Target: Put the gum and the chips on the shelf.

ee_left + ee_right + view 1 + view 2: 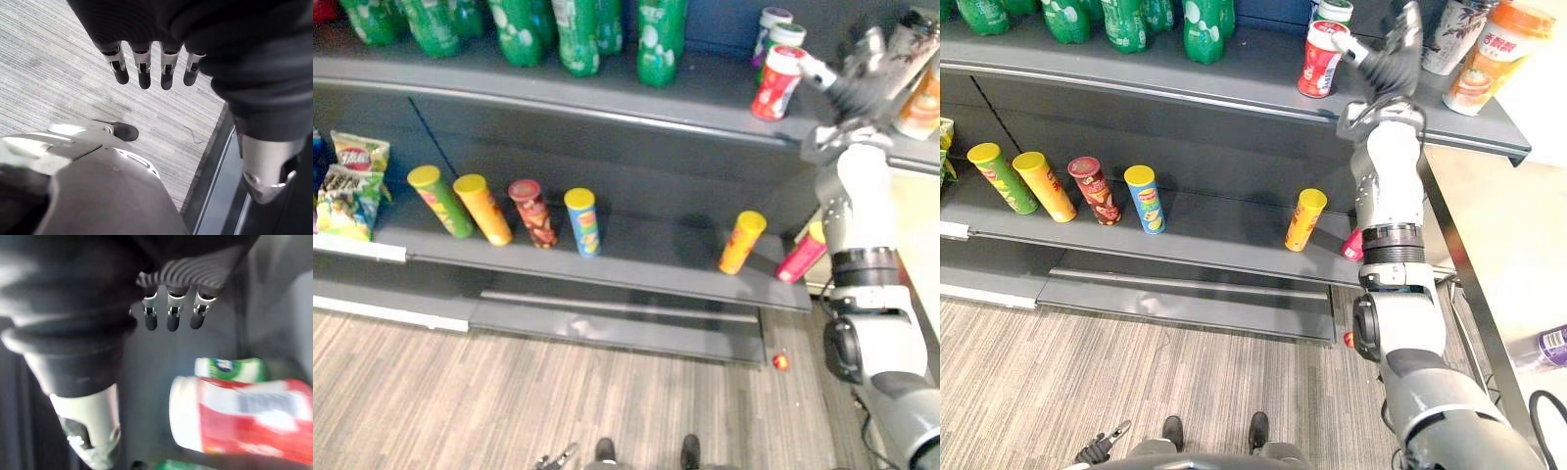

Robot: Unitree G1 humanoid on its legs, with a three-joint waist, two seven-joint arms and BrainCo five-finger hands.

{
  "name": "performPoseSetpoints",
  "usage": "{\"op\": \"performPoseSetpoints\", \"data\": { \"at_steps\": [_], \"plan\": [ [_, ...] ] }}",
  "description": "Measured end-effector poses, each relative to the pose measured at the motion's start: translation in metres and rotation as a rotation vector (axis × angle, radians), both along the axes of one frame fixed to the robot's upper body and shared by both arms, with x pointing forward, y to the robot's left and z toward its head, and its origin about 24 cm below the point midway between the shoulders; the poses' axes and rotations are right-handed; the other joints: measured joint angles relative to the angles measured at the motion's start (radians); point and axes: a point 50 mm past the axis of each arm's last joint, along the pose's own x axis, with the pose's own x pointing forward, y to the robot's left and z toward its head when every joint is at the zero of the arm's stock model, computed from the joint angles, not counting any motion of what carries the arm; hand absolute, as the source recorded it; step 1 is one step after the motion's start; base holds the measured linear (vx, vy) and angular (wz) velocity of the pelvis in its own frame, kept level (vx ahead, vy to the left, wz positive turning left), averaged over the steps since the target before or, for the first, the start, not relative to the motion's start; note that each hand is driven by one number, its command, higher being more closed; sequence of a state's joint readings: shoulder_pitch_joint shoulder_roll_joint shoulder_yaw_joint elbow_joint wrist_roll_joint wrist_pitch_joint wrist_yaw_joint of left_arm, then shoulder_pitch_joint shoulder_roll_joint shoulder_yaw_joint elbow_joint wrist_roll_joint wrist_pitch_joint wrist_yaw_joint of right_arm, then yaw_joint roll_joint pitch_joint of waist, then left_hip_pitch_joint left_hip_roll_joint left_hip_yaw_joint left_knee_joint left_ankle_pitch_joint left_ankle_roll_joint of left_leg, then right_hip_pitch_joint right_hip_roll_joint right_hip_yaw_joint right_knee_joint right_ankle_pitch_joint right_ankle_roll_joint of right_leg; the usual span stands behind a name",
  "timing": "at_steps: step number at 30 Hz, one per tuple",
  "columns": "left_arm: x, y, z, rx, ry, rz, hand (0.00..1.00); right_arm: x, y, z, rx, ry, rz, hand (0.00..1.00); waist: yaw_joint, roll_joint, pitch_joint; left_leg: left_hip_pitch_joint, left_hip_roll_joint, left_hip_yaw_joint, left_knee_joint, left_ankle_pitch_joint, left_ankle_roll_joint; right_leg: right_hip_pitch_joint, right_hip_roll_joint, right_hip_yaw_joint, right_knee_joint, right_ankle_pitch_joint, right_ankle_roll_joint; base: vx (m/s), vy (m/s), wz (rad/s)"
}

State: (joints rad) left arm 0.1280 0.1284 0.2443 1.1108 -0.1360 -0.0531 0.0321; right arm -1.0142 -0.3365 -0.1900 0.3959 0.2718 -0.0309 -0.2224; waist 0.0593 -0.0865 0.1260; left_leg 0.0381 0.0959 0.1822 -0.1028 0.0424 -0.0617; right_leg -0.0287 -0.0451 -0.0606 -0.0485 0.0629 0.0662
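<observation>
Left hand (143,66) dangles loose-fingered, lower left; right hand (1389,69), fingers straight, upper right by glossy round red gum jar (1320,61).

Green soda bottles (576,34) upright in a row, upper left. Orange-lidded drink cup (1487,59) upright, upper right. Small red item (780,361) on striped grey floor (509,392). Purple bottle (1549,346) far right, on pale surface (1518,255).

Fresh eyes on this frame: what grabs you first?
The right hand stands out: it is up at the upper shelf, fingers open, just beside the red gum canister. Below it, a row of bright chip tubes lines the lower shelf. Green bottles crowd the upper shelf's left part.
</observation>
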Motion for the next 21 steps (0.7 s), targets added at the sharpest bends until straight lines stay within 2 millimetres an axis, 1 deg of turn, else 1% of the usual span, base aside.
{"op": "performPoseSetpoints", "data": {
  "at_steps": [1,2,8,9,11,12,13,14,15,16,17,18,19,20,21],
  "plan": [
    [0.0,0.0,0.0,0.002,0.001,0.0,0.0,-0.004,-0.001,0.005,0.004,-0.031,-0.008,0.0,-0.001,0.0,0.0,0.001,0.0,0.0,0.0,0.0,0.0,0.0,0.0,0.0,0.0,0.0,0.0,0.0,0.0,0.0],
    [-0.001,0.0,0.0,0.004,0.004,0.002,0.0,-0.012,-0.001,0.015,0.008,-0.099,-0.019,0.0,-0.003,0.0,0.0,0.002,0.001,-0.001,0.0,0.0,0.0,0.002,0.0,0.0,0.0,0.0,0.0,0.0,0.0,0.0],
    [-0.003,0.003,0.0,0.012,0.004,0.03,0.0,-0.034,0.003,0.037,-0.005,-0.251,-0.049,0.0,-0.003,0.0,0.0,0.009,0.001,-0.002,0.0,0.0,0.0,0.013,0.0,-0.006,-0.001,0.0,0.0,0.0,0.0,0.02],
    [-0.003,0.004,0.0,0.013,0.003,0.034,0.0,-0.041,0.006,0.044,-0.015,-0.302,-0.039,0.0,-0.003,0.0,0.0,0.009,0.001,-0.002,0.0,0.0,0.0,0.013,0.0,-0.007,-0.001,0.0,0.0,0.0,0.0,0.0],
    [-0.003,0.004,0.0,0.017,0.004,0.036,0.0,-0.052,0.013,0.047,-0.029,-0.36,-0.016,0.0,-0.002,-0.001,-0.001,0.009,0.001,-0.003,0.0,0.0,-0.001,0.014,0.0,-0.009,-0.001,0.0,0.0,0.0,0.0,0.0],
    [-0.003,0.004,0.001,0.023,0.007,0.039,0.0,-0.059,0.019,0.043,-0.041,-0.393,0.008,0.0,-0.002,-0.004,-0.003,0.008,0.001,-0.003,0.0,-0.001,-0.001,0.014,0.0,-0.009,-0.001,0.0,0.0,0.0,0.0,0.0],
    [-0.004,0.004,0.0,0.026,0.01,0.042,0.0,-0.062,0.024,0.039,-0.041,-0.403,0.032,0.0,-0.002,-0.006,-0.005,0.009,0.001,-0.002,0.0,-0.001,-0.001,0.014,0.0,-0.008,-0.001,0.0,0.0,0.0,0.0,0.0],
    [-0.005,0.004,0.0,0.03,0.014,0.046,0.0,-0.065,0.033,0.031,-0.037,-0.408,0.077,0.0,-0.003,-0.008,-0.006,0.009,0.001,-0.001,0.0,-0.001,-0.001,0.014,0.0,-0.007,-0.001,0.0,0.0,0.0,0.0,-0.05],
    [-0.005,0.005,0.0,0.033,0.019,0.047,0.0,-0.069,0.048,0.013,-0.03,-0.394,0.18,0.0,-0.004,-0.009,-0.007,0.011,0.001,0.002,0.0,-0.001,-0.001,0.014,0.0,-0.004,-0.001,0.0,0.0,0.0,0.0,-0.05],
    [-0.006,0.005,0.0,0.034,0.022,0.046,0.0,-0.07,0.056,0.004,-0.03,-0.375,0.226,0.0,-0.004,-0.009,-0.007,0.012,0.001,0.003,0.0,-0.001,-0.001,0.014,0.0,-0.003,0.0,0.0,0.0,0.0,0.0,-0.05],
    [-0.006,0.004,0.0,0.036,0.027,0.039,0.0,-0.07,0.071,-0.012,-0.045,-0.328,0.31,0.0,-0.004,-0.009,-0.007,0.012,0.001,0.004,0.0,-0.001,-0.001,0.014,0.0,-0.001,0.0,0.0,0.0,0.0,0.0,0.0],
    [-0.005,0.004,0.0,0.04,0.029,0.031,0.0,-0.07,0.078,-0.02,-0.048,-0.302,0.353,0.0,-0.004,-0.009,-0.007,0.012,0.001,0.005,0.0,-0.001,-0.001,0.014,0.0,0.0,0.0,0.0,0.0,0.0,0.0,0.0],
    [-0.005,0.004,0.0,0.041,0.03,0.026,0.0,-0.073,0.095,-0.039,-0.058,-0.247,0.45,0.0,-0.004,-0.01,-0.007,0.013,0.001,0.005,0.0,-0.002,-0.002,0.014,0.001,0.0,0.0,0.0,0.0,0.0,0.0,0.0],
    [-0.005,0.003,0.0,0.04,0.03,0.026,0.0,-0.075,0.101,-0.045,-0.056,-0.231,0.489,0.0,-0.004,-0.01,-0.007,0.013,0.001,0.006,0.0,-0.002,-0.002,0.014,0.001,0.001,0.0,0.0,0.0,0.0,0.0,0.0],
    [-0.006,0.003,0.0,0.039,0.032,0.026,0.0,-0.079,0.113,-0.057,-0.052,-0.197,0.57,0.0,-0.004,-0.011,-0.008,0.013,0.002,0.006,0.0,-0.003,-0.003,0.014,0.001,0.001,0.0,-0.001,0.0,0.0,0.0,0.0]
  ]
}}
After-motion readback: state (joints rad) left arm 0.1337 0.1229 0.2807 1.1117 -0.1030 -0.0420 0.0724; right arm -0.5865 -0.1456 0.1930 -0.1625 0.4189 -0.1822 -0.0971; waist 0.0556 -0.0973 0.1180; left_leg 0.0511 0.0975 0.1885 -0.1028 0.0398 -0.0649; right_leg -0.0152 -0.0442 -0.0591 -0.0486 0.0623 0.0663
